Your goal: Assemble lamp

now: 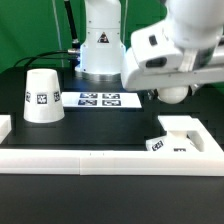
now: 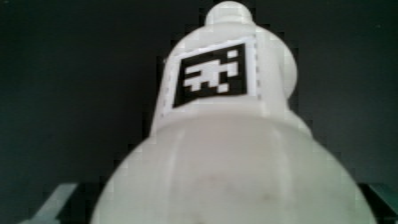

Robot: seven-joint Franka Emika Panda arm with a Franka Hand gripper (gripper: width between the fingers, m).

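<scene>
My gripper point(image 1: 166, 84) is shut on the white bulb point(image 2: 214, 140) and holds it in the air over the table's right part. In the wrist view the bulb fills the picture, its wide round end between the jaws and its narrow tagged stem pointing away. Only its rounded end point(image 1: 173, 95) shows in the exterior view. The cone shade point(image 1: 43, 95) stands on the table at the exterior view's left. The flat square base point(image 1: 187, 138) lies at the exterior view's right, below and a little right of the gripper.
The marker board point(image 1: 98, 99) lies on the table in the middle, between shade and gripper. A long white rail point(image 1: 90, 161) runs along the front edge. The robot's pedestal point(image 1: 98, 45) stands behind.
</scene>
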